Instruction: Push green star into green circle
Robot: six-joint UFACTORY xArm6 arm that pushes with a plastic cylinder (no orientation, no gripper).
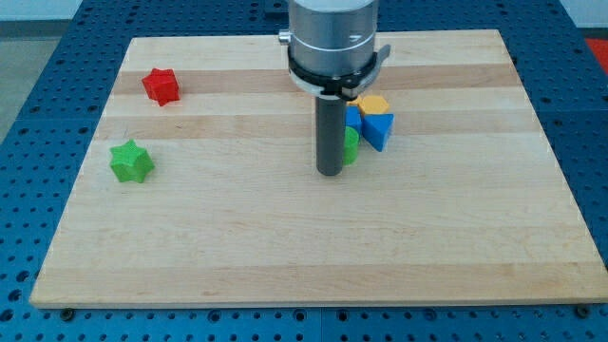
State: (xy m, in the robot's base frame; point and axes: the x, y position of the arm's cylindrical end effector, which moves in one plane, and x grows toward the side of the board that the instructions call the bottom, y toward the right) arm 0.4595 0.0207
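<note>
The green star point(131, 161) lies near the view's left edge of the wooden board point(285, 247). The green circle point(351, 145) is at the board's upper middle, mostly hidden behind my rod. My tip point(330, 173) rests on the board right beside the green circle, on its left, far to the right of the green star.
A red star point(161, 85) lies at the upper left. A blue triangle point(378, 129), a yellow block point(371, 104) and a partly hidden blue block point(353, 119) cluster against the green circle. The arm's grey body point(332, 38) hangs above them.
</note>
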